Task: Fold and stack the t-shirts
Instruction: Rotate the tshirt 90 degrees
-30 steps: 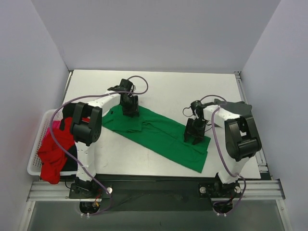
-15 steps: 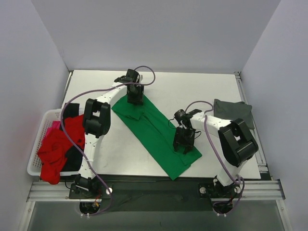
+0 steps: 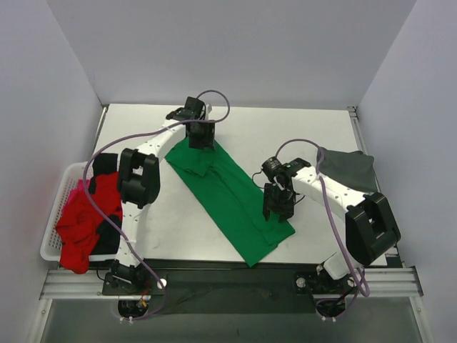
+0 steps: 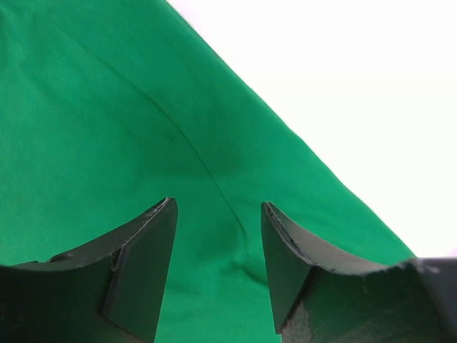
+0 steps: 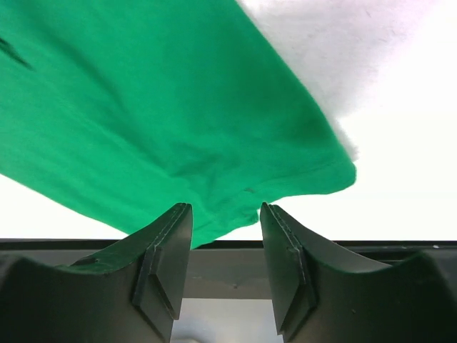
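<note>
Green t-shirt (image 3: 228,200) lies in a long diagonal strip on the white table (image 3: 285,136), far-left to near-right. Left gripper (image 3: 201,139) over its far end, right gripper (image 3: 277,209) over its near right edge. Dark grey t-shirt (image 3: 348,168) folded flat at right table edge. White basket (image 3: 53,246) at left holds red t-shirt (image 3: 82,225) and black t-shirt (image 3: 106,163).

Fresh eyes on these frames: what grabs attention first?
The green t-shirt lies as a long strip, diagonal across the middle of the table. The left tool is at its far end and the right tool at its near right edge, both with jaws apart. Next come the red t-shirt heaped over the white basket at the table's left edge, and a dark grey t-shirt at the right edge.
</note>
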Controlling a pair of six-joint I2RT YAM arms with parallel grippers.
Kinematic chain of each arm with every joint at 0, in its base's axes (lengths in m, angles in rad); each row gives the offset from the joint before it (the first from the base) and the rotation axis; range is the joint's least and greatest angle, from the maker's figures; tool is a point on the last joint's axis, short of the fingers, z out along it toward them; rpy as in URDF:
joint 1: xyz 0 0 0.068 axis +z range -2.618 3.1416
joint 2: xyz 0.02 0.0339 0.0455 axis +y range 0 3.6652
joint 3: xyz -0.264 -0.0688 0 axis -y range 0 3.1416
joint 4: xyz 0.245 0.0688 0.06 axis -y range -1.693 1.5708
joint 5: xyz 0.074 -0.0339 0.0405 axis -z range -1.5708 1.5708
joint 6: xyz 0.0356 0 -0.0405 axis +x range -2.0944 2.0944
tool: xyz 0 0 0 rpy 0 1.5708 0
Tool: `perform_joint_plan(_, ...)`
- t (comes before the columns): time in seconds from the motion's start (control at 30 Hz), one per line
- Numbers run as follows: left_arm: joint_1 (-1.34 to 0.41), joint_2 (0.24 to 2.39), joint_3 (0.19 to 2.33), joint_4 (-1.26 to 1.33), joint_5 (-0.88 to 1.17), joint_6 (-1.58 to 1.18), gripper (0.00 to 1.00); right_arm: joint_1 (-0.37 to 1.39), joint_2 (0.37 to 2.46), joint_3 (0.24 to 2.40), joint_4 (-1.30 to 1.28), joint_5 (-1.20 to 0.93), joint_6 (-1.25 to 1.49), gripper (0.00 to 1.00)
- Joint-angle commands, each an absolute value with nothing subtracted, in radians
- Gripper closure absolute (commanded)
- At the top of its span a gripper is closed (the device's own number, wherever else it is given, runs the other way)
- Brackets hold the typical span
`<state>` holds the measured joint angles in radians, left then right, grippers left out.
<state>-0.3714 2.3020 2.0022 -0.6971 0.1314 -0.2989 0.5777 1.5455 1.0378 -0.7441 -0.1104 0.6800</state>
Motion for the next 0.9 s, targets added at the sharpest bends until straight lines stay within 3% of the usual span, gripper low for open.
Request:
perform_joint_plan(0.0,-0.374,2.171,1.933,-0.681,0.192,-0.351,0.38,0.591,1.551,1.009,-0.818,-0.064,0.62,0.57)
perform_joint_plan(0.37,-0.342,2.117,1.654,-0.561,0.278,-0.456,0.36,0.641,1.606,0.956,-0.75,-0.089,0.64,0.56)
perform_joint_plan(0.87,-0.345,2.296,1.769,-0.607,0.19,-0.304,0.36,0.758,1.752,0.979,-0.709,-0.147,0.704,0.56)
